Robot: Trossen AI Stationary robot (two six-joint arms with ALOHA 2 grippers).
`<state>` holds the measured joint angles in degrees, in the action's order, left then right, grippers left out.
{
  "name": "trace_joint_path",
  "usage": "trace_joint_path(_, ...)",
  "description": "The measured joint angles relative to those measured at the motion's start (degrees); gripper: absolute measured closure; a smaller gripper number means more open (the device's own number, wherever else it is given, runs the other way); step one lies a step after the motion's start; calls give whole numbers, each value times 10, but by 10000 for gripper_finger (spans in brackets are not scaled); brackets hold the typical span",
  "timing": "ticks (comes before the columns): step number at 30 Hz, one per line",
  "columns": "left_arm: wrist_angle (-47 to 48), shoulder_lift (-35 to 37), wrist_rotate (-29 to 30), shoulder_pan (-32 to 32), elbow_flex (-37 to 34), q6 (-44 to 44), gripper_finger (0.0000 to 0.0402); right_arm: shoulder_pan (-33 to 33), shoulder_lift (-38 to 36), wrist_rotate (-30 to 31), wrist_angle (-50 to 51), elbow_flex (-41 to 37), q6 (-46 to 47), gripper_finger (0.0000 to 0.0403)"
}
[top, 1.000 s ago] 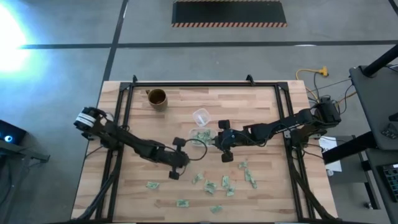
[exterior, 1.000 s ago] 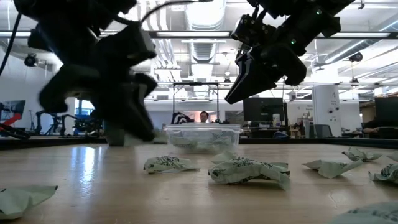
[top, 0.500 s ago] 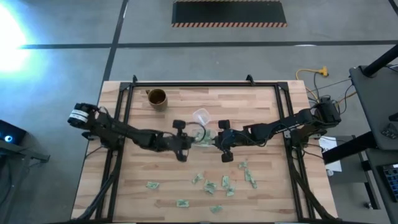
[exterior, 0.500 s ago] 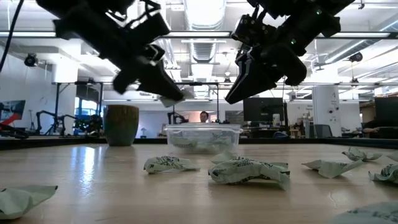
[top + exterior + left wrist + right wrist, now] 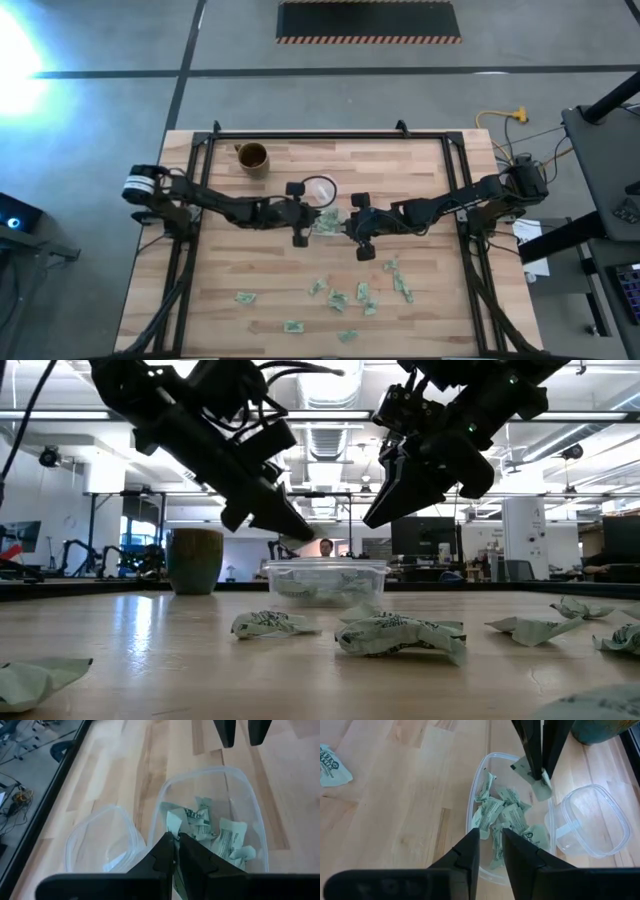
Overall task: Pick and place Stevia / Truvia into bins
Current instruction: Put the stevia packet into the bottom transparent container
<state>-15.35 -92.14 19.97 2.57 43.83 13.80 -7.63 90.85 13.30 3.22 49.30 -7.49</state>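
Left claw (image 5: 538,776) hangs just above the clear bin (image 5: 325,222), fingers clamped shut on one Stevia packet (image 5: 530,776) (pale green, pinched between the two dark fingertips, dangling over the bin's far end in the right wrist view). In the low view the left claw (image 5: 285,532) points down at the bin (image 5: 325,581), its tip just above the rim. Right claw (image 5: 352,228) hovers just beside the bin on the opposite side from the left claw, raised off the counter (image 5: 420,190); its fingers stand slightly apart with nothing between them.

The bin sits mid-counter and holds a loose heap of packets (image 5: 507,817), crumpled, overlapping. A smaller clear cup (image 5: 592,820) sits touching or just beside the bin (cannot tell which), on the side toward the brown mug (image 5: 252,158). The mug stands upright, well apart from the bin toward the counter's far corner.

More loose packets (image 5: 360,293) lie scattered on the counter, well apart from the bin toward the near edge; the low view shows several of them (image 5: 398,635) lying in front of the bin.
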Motion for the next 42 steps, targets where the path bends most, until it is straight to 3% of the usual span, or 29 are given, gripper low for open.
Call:
trace_joint_path(7,-6,-7,0,0,0,5,380,0,0,0,0,0,0,328)
trace_joint_path(20,8,9,0,8,0,0,266,0,0,0,0,0,2,326)
trace_joint_path(24,80,43,-1,36,3,-17,261,0,0,-13,23,0,39,323)
trace_joint_path(31,161,105,7,111,-4,-67,260,-22,-8,-159,55,0,109,331)
trace_joint_path(36,164,131,15,168,-22,-75,260,-73,-9,-163,97,0,142,331)
trace_joint_path(42,165,141,34,200,-30,-76,260,-115,-17,-141,229,0,273,334)
